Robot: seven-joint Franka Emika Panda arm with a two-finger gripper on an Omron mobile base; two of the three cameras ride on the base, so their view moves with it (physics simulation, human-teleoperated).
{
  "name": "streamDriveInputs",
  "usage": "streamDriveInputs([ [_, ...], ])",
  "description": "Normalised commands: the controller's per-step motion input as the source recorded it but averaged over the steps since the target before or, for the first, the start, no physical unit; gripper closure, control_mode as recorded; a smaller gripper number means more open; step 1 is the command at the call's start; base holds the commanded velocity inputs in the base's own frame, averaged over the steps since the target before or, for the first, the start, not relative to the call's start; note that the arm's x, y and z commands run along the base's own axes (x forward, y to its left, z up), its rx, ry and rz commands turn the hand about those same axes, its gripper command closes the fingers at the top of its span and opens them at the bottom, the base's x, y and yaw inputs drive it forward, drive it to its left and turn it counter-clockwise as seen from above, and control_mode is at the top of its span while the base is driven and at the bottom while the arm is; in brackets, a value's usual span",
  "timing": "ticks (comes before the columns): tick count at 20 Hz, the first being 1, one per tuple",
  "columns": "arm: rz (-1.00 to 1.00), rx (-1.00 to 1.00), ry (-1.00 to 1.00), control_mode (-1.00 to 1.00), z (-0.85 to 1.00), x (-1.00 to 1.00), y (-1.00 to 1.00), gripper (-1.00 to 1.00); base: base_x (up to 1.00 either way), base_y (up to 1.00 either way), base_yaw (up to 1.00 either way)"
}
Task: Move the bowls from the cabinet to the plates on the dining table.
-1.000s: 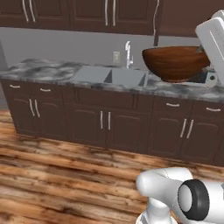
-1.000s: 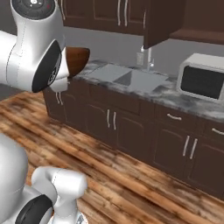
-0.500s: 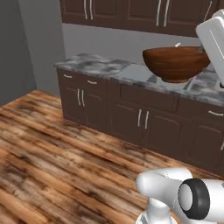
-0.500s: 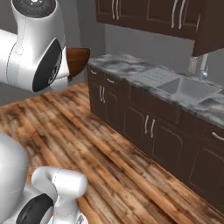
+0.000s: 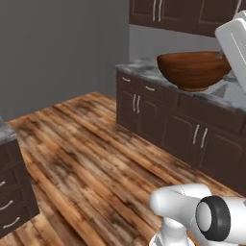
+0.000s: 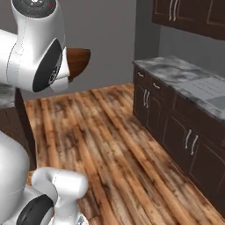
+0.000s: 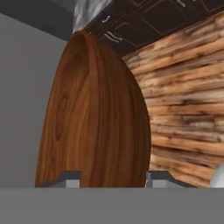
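We carry a glossy reddish-brown wooden bowl (image 5: 193, 70) high above a plank floor (image 5: 91, 158), held upright in the air at the end of our white arm (image 5: 234, 43). In the left base view the bowl hangs level in front of a run of dark brown lower cabinets (image 5: 168, 120) with silver handles, under a grey veined marble counter (image 5: 144, 67), and it hides part of that counter's edge from us. It rests on nothing. Above, dark wall cabinets (image 5: 182, 12) with long bar handles cross the top of the picture. A plain grey wall (image 5: 57, 53) closes the room to the left, and the corner of another dark drawer unit (image 5: 12, 192) shows at the lower left.

From the right base view our own white arm covers most of the bowl (image 6: 78, 61); a brown wedge of it juts out past the arm's dark joint. Beyond it the counter (image 6: 180, 74) runs toward a pale sink basin (image 6: 208, 88), well apart from the bowl.

Through the hand view our gripper (image 7: 113, 177) has its two fingers (image 7: 65, 178) standing apart, one on either side of the bowl's wall, clamped on it. The bowl (image 7: 94, 118) rises edge-on before the lens and blocks the middle of that view; floorboards show to its right, dark cabinet fronts at the top, grey wall to its left.
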Motion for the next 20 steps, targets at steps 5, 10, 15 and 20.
streamDriveInputs([
  [5,0.00,0.00,0.00,1.00,0.00,0.00,0.00,1.00,0.00,0.00,0.50],
  [10,0.00,0.00,0.00,1.00,0.00,0.00,0.00,1.00,-0.03,0.18,0.47],
  [15,0.00,0.00,0.00,1.00,0.00,0.00,0.00,1.00,-0.09,0.92,0.18],
  [20,0.00,0.00,0.00,1.00,0.00,0.00,0.00,1.00,0.00,1.00,0.00],
])
